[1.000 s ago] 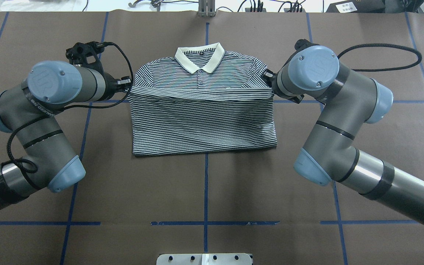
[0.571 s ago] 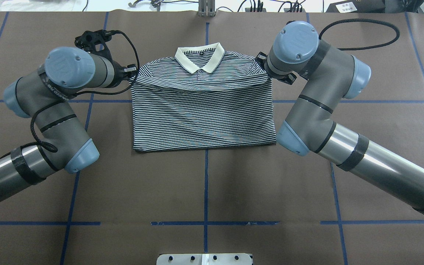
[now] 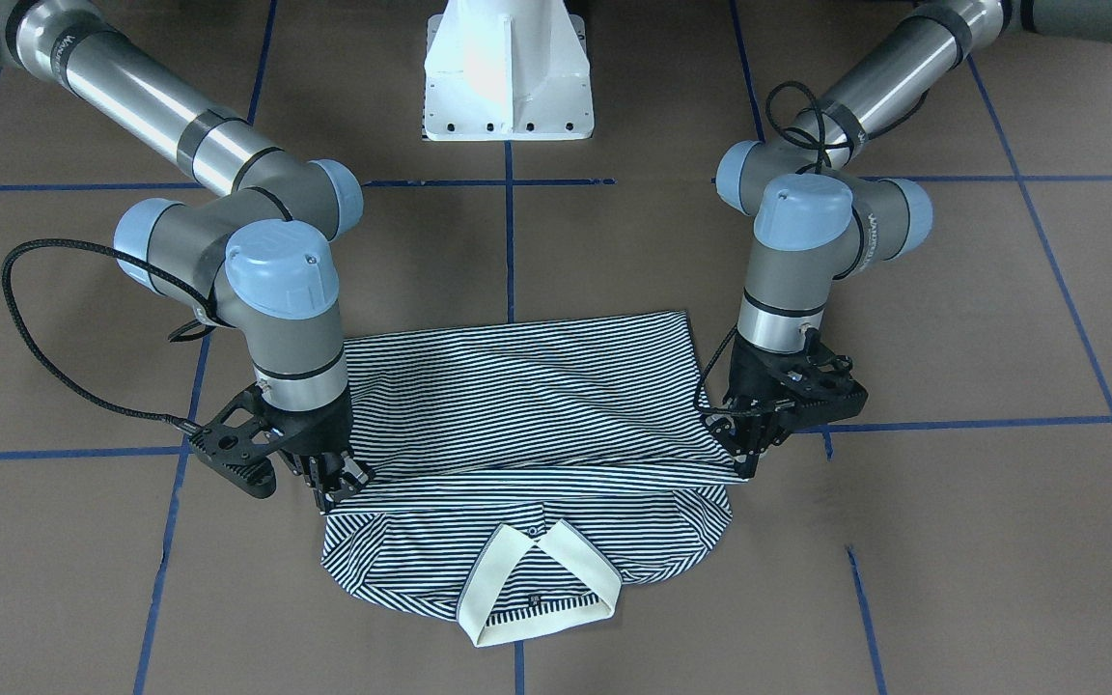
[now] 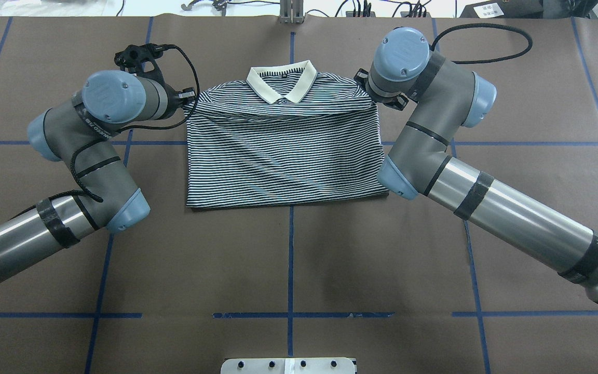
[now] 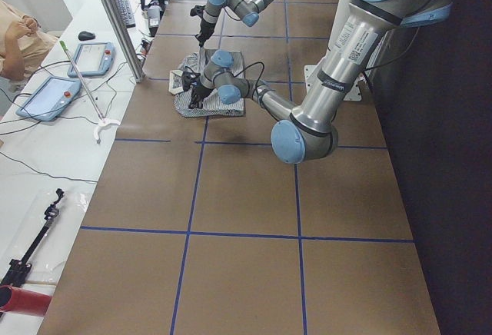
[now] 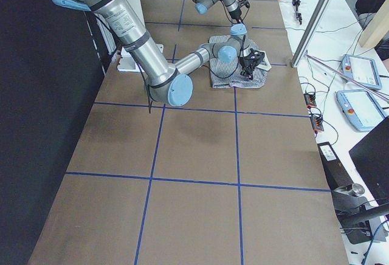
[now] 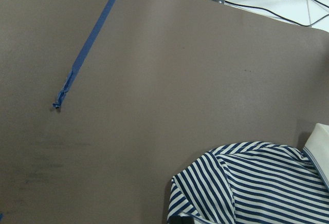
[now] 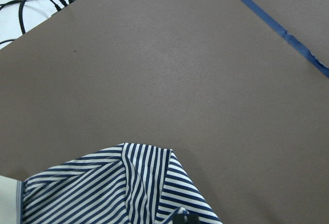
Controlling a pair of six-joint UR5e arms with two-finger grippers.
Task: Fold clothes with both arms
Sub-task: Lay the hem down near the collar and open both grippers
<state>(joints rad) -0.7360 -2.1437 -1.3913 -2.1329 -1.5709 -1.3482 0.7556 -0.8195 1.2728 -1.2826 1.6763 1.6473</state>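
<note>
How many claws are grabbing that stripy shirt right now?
2. On the shirt, the left claw pinches one end of the folded-over edge; the right claw pinches the other.

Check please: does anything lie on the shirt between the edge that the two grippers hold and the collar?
Nothing visible does. The left gripper and the right gripper pinch the folded edge of the polo shirt, and the striped cloth from there to the cream collar carries nothing.
</note>
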